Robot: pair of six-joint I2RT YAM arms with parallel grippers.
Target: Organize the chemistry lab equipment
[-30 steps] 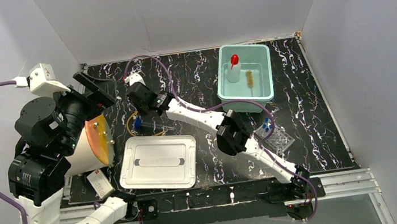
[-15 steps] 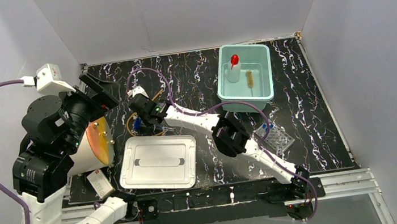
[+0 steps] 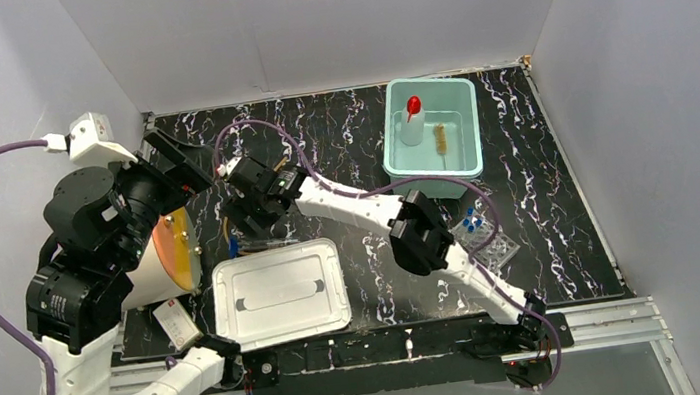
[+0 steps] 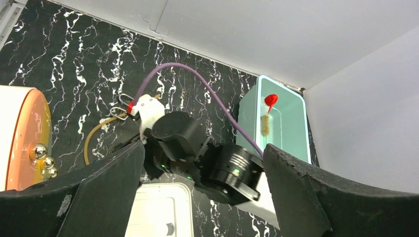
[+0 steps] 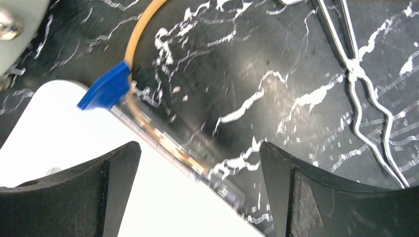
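Now, right end effector [image 5: 200, 193] agape over amber tubing [image 5: 136, 32].

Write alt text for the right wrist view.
The right hand hangs open over a black marbled table, nothing between its fingers. Below it a blue-capped clear tube lies diagonally along the edge of a white lid, with amber rubber tubing curving away from its cap. A thin metal tool lies at the upper right.

Your top view looks down over the whole table [image 3: 526, 186] from the near edge. Left wrist: high, facing the back wall [image 4: 237, 29]. Right wrist: close over the amber rubber tubing [image 5: 140, 27], also seen from the left wrist.
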